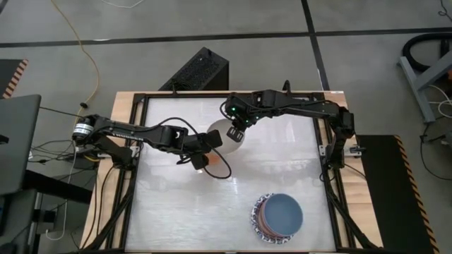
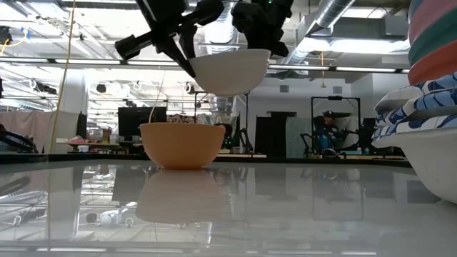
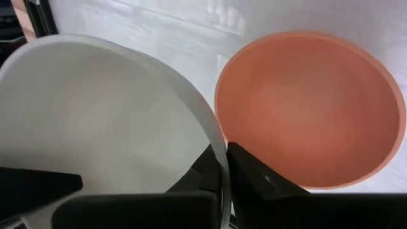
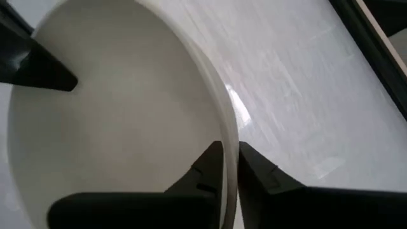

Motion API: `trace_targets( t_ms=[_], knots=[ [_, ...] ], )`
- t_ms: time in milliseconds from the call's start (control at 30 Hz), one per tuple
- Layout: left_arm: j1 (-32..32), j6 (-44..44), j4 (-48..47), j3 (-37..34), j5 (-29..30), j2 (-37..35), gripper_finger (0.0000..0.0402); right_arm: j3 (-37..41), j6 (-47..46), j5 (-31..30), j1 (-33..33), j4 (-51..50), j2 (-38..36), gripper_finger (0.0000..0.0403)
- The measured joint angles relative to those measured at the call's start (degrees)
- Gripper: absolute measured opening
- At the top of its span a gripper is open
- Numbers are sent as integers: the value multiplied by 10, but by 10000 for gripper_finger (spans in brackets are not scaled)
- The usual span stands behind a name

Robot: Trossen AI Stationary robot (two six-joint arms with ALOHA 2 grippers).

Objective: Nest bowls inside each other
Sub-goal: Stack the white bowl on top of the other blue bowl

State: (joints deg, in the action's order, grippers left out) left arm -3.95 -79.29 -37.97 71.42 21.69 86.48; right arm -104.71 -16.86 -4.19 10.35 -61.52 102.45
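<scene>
A cream-white bowl hangs in the air above the table's middle, held by both grippers. My left gripper is shut on its rim at the side toward the table's left. My right gripper is shut on its rim at the far right side. An orange bowl stands upright on its base on the table, below and a little to the near left of the white bowl. In the high view my left gripper hides most of the orange bowl. My left gripper pinches the white bowl's rim, one finger inside the bowl and one outside. It comes slanting down from the table's left. The bowl is lifted clear and upright. My right gripper pinches the rim at the opposite side, one finger inside, one outside, slanting down from the far right.
A stack of several nested bowls, a blue one on top, stands near the table's front right; it looms large at the low view's right edge. A black frame runs along the table's edges. Bare white tabletop lies at the near left.
</scene>
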Motion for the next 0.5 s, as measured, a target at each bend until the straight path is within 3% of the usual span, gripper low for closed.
trace_targets(
  t_ms=[233, 500],
  knots=[
    [-1, -2, 8, 0, -8, -1, 18, 0, 2, 0, 0, 0, 0, 20],
    [-1, -5, 6, 1, -5, -1, 60, 0, 7, 15, 0, 1, 0, 16]
  ],
)
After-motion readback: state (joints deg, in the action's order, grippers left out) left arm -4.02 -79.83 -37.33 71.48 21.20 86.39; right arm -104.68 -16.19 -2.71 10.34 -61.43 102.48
